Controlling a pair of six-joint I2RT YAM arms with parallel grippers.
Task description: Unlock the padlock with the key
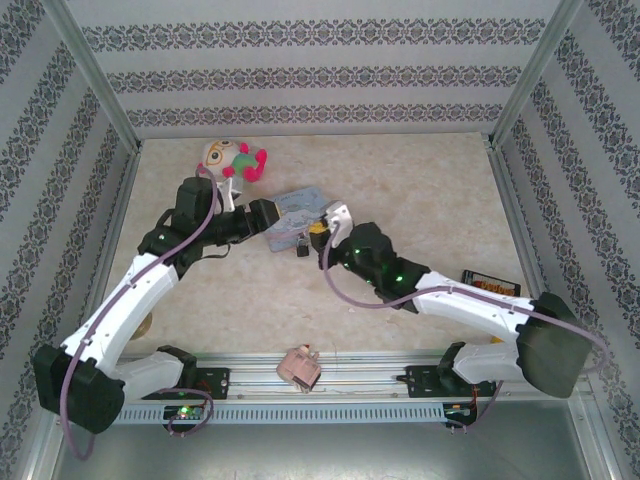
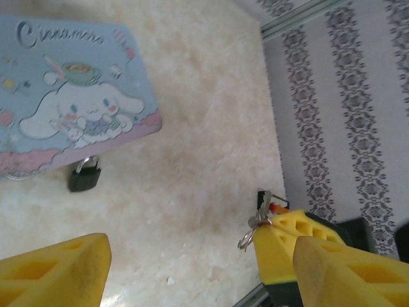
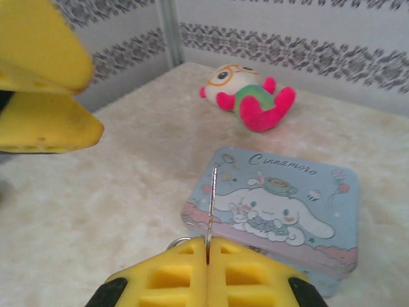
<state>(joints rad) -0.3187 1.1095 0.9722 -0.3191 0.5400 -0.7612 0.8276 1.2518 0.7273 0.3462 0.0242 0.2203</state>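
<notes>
The right fingers point(image 3: 243, 268) pinch the key point(image 3: 211, 204), blade jutting out, surely for the keyhole. The left fingers point(image 2: 57, 275) gape wide, empty, near the padlock point(image 2: 85, 176) lying beside the cartoon tin point(image 2: 70, 96).

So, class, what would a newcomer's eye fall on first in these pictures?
Probably the pale blue cartoon tin at mid-table, with the tiny dark padlock at its edge. Next, the right gripper, shut on the thin key that pokes out toward the tin. Farther back lies a bright pink-and-green plush toy.
</notes>
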